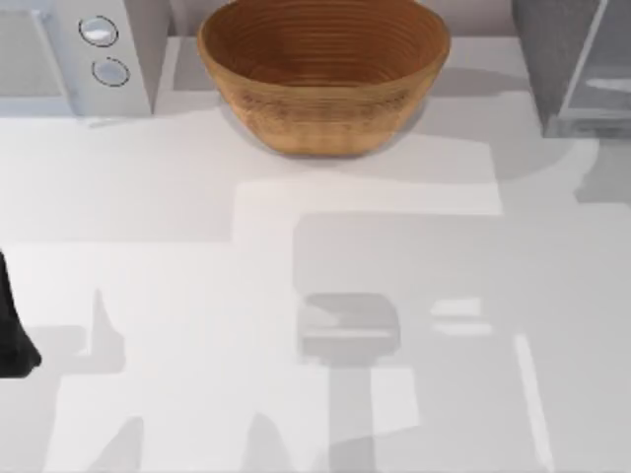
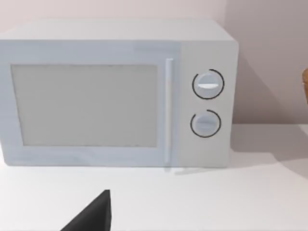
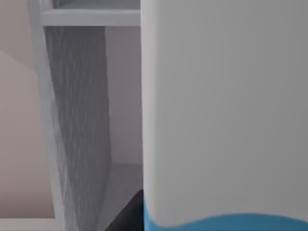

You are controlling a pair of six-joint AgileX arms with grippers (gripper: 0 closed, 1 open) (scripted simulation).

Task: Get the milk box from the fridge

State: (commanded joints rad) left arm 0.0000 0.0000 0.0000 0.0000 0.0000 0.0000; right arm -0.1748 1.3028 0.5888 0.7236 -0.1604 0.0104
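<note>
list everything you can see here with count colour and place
woven wicker bowl: 1, brown, back middle of the table in the top view
white microwave-style appliance with two round knobs: 1, white with a grey window, back left corner of the table
dark grey speckled fridge cabinet: 1, dark grey with a pale glassy door panel, back right corner; the right wrist view looks into its open inside
milk box carton: 1, white face with a blue strip at one edge, close before the right wrist camera, at the fridge
white table: 1, white, under everything
left arm: 1, black, at the table's left edge, parked
</note>
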